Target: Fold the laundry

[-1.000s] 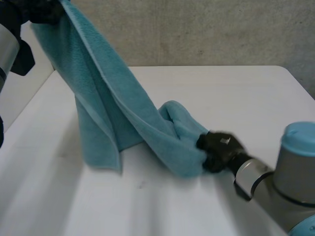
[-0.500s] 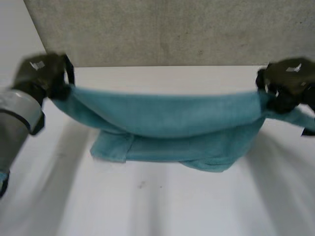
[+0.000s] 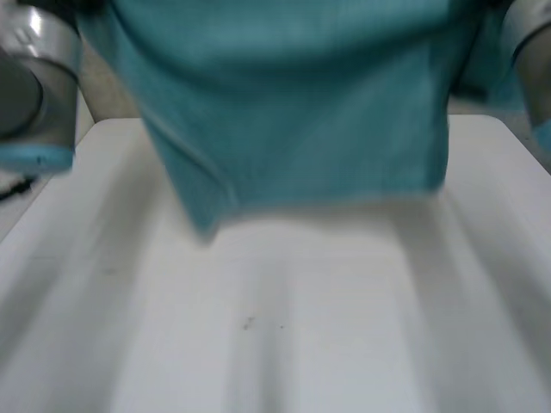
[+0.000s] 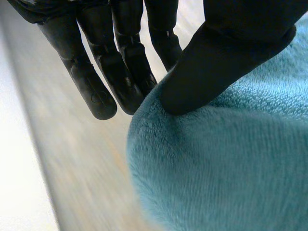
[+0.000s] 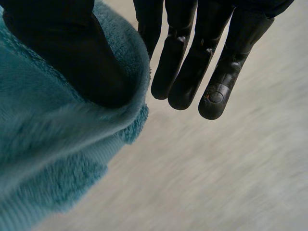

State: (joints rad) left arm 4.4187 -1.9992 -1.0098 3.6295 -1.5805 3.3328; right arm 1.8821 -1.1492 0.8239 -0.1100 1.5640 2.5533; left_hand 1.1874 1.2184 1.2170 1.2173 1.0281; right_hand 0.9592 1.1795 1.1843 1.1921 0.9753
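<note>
A teal towel point(image 3: 301, 112) hangs spread out in the air above the white table point(image 3: 284, 327), its lower edge just off the far part of the tabletop. My left arm point(image 3: 34, 86) and right arm point(image 3: 529, 52) reach up at either side of it. In the left wrist view my left hand point(image 4: 120, 72) pinches a top corner of the towel point(image 4: 226, 168) between thumb and fingers. My right hand point(image 5: 192, 67) pinches the other top corner of the towel point(image 5: 43, 159) in the same way, thumb pressed onto the cloth.
A small dark speck point(image 3: 248, 323) marks the middle of the table. The table's left edge runs near my left arm, and its far right corner sits under my right arm.
Both hands have risen. The towel, half a second ago sagging between them low over the table, now hangs flat and high. A second ago my right hand was down at the tabletop.
</note>
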